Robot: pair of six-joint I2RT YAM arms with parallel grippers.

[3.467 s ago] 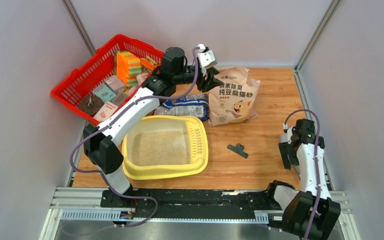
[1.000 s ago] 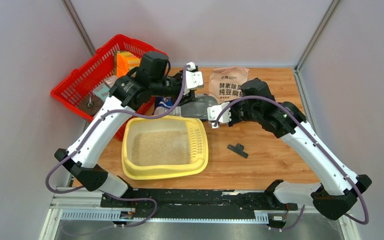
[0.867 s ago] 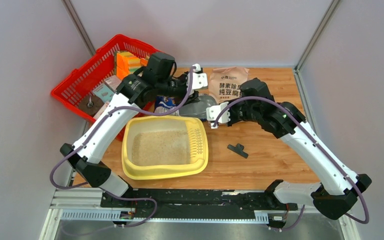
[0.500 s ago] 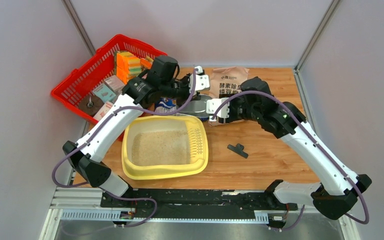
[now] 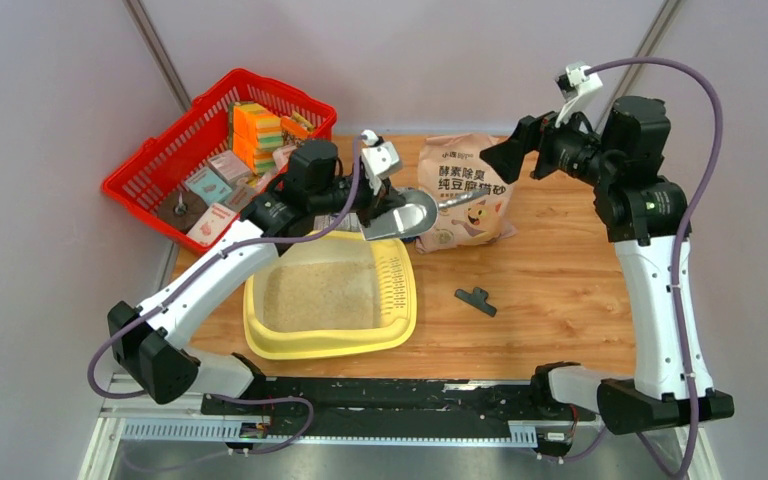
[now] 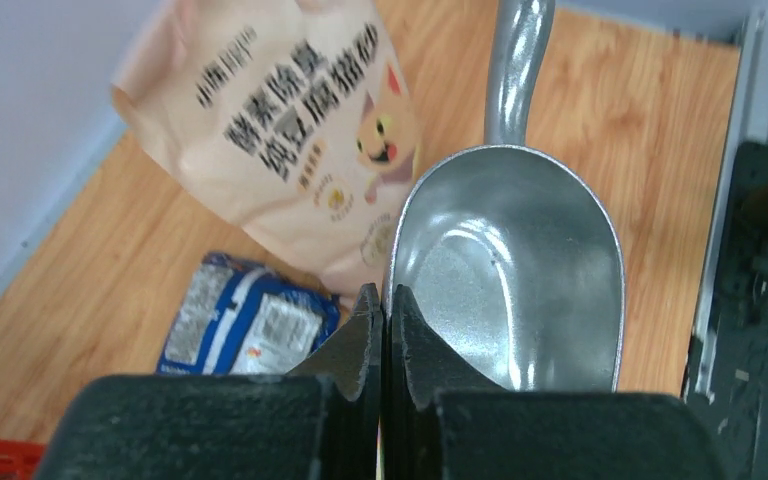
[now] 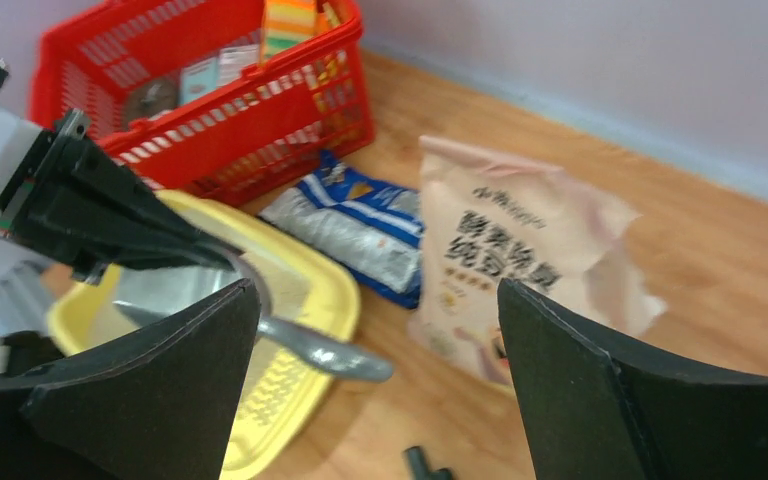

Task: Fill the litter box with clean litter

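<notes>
A red plastic mesh basket (image 5: 215,140) of small packets was seen well to the left of the left gripper (image 5: 373,208). That gripper's jaws were pressed shut on the rim of a shiny metal scoop (image 6: 510,270). The scoop's handle was pointed away from the fingers, toward a tan paper bag with dark lettering and a cartoon animal (image 5: 465,190). A blue-and-white printed bag (image 6: 245,320) was seen beyond the jaws, beside the tan one. The large pale-yellow rectangular plastic litter box (image 5: 290,345) was set just below the jaws, with fine beige litter (image 5: 320,295) spread over its floor. The scoop's bowl seemed to be over its far corner. The right gripper (image 5: 522,158) was held high above the tan bag, jaws spread wide and gripping nothing.
</notes>
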